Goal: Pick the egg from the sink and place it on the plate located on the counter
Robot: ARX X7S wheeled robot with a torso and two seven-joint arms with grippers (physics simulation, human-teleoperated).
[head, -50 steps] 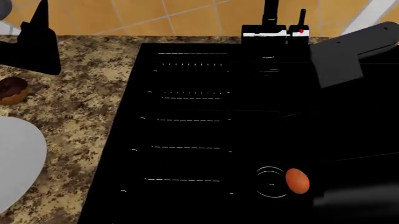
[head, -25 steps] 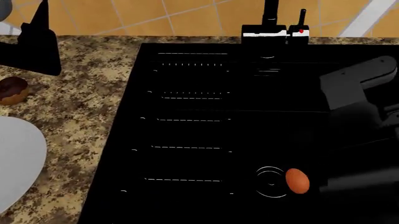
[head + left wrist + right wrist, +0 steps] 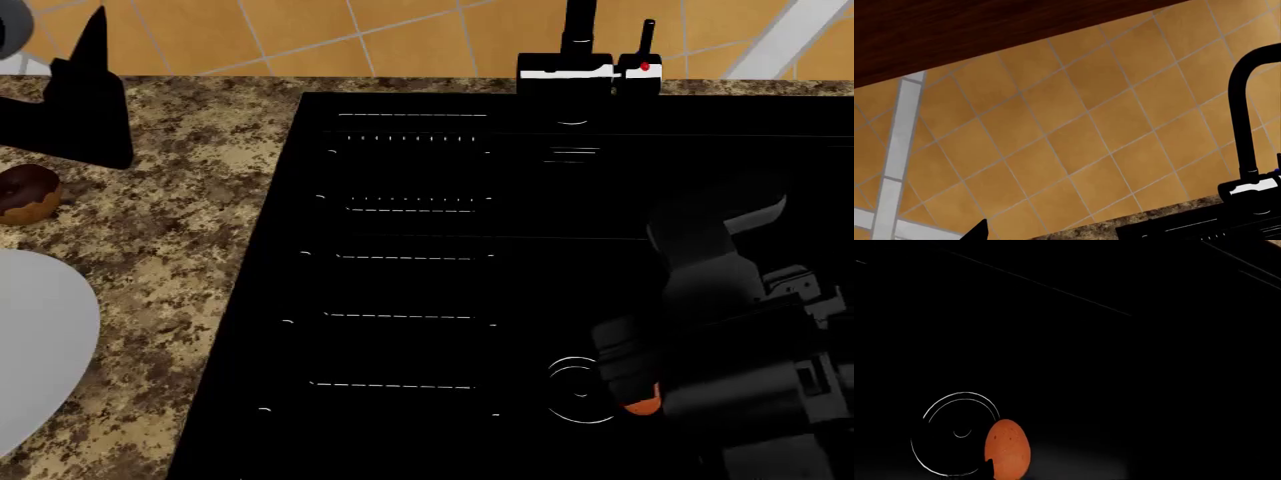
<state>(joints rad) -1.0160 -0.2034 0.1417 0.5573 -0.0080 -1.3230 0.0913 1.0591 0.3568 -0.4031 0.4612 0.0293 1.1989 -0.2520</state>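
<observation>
The egg (image 3: pixel 1007 449) lies on the floor of the sink (image 3: pixel 414 290), just beside the round drain ring (image 3: pixel 955 432), on that ring's right as my head camera sees it. From my head only a sliver of the egg (image 3: pixel 643 405) shows, because my right pincer (image 3: pixel 667 385) hangs right over it and covers most of it. My right wrist camera gives the fuller look: an orange-brown oval with faint dark specks, its side at or just short of the ring's white outline; I cannot tell which. A dark tip shows at the egg's lower edge in that view, but I cannot tell whether my right pincer stands apart or together, since its black parts blend into the black basin.

At the back of the sink stands the black faucet (image 3: pixel 578 45). To the sink's left runs the speckled worktop (image 3: pixel 174 250). The plate (image 3: pixel 34 350) rests on it at the near left, cut by the edge of the head view, well apart from the egg. A doughnut (image 3: pixel 27 193) sits beyond the plate.

My left pincer (image 3: pixel 80 95) is raised over the worktop's far left, near the doughnut. Whether it is apart or together I cannot tell. Its wrist camera faces the orange wall tiles (image 3: pixel 1074 125).
</observation>
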